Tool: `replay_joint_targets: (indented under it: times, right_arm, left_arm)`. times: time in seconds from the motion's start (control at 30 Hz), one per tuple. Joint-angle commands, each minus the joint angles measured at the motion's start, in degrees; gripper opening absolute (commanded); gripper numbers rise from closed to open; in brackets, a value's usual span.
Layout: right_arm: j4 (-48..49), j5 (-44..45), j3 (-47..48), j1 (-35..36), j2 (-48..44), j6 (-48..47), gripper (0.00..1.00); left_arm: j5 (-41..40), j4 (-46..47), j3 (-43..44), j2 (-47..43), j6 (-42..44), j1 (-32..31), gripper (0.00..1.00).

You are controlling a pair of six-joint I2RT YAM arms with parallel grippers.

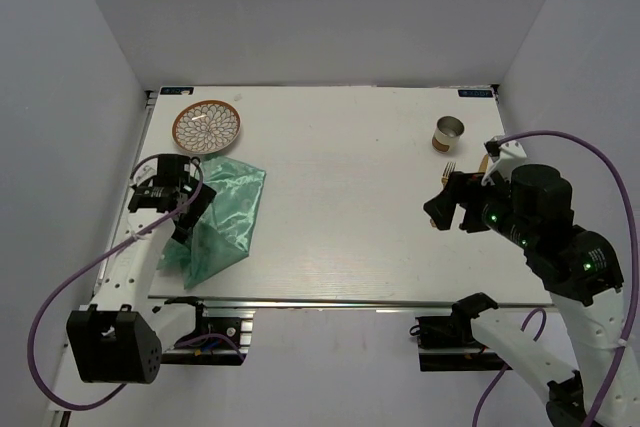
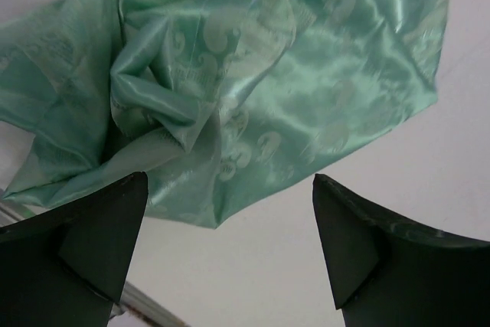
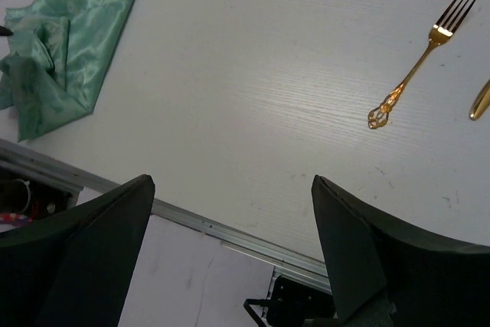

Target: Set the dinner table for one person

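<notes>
The white dinner table point(image 1: 340, 217) holds a crumpled mint-green cloth point(image 1: 225, 212) at its left side. A round patterned plate point(image 1: 206, 127) lies at the back left. A metal cup point(image 1: 449, 132) stands at the back right, and a gold fork point(image 3: 421, 55) lies on the table in front of it. My left gripper point(image 2: 230, 180) is open and empty, hovering over the left side of the cloth point(image 2: 253, 74). My right gripper point(image 3: 231, 181) is open and empty above the table's right part, near the fork point(image 1: 449, 168).
Part of a second gold utensil point(image 3: 481, 101) lies to the right of the fork. The aluminium rail point(image 3: 230, 227) marks the table's near edge. Grey walls enclose the left, back and right sides.
</notes>
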Motion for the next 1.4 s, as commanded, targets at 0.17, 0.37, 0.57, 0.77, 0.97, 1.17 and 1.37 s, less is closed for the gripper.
replay_joint_targets:
  times: [0.17, 0.37, 0.57, 0.77, 0.97, 1.17, 1.37]
  right_arm:
    - [5.3, -6.0, -5.4, 0.1, -0.7, -0.7, 0.89]
    - [6.2, -6.8, -5.9, 0.1, -1.0, -0.9, 0.89]
    - [4.8, -6.8, -4.7, 0.1, -1.4, -0.8, 0.89]
    - [3.6, -5.7, -3.9, 0.1, -1.9, -0.7, 0.89]
    - [4.1, -6.6, -3.6, 0.0, -1.6, -0.4, 0.89]
    - [3.9, -3.0, -4.6, 0.1, -0.5, -0.4, 0.89]
    - [5.4, 3.9, -7.7, 0.0, 2.6, 0.4, 0.89]
  left_arm:
    - [-9.4, -0.9, 1.9, -0.1, -7.6, 1.3, 0.98]
    - [-11.7, 2.6, -1.0, 2.3, -7.6, 1.9, 0.96]
    - [-10.2, 4.6, -1.5, 9.0, -8.3, 2.4, 0.8]
    - [-7.9, 8.2, -4.0, 7.0, -5.8, 2.4, 0.22]
    - [10.2, 25.5, -0.7, 9.1, 12.6, 1.9, 0.0]
    - [35.5, 39.8, 6.4, 16.9, 19.6, -1.9, 0.0]
    - [38.2, 52.2, 6.2, 17.9, 19.2, -12.8, 0.0]
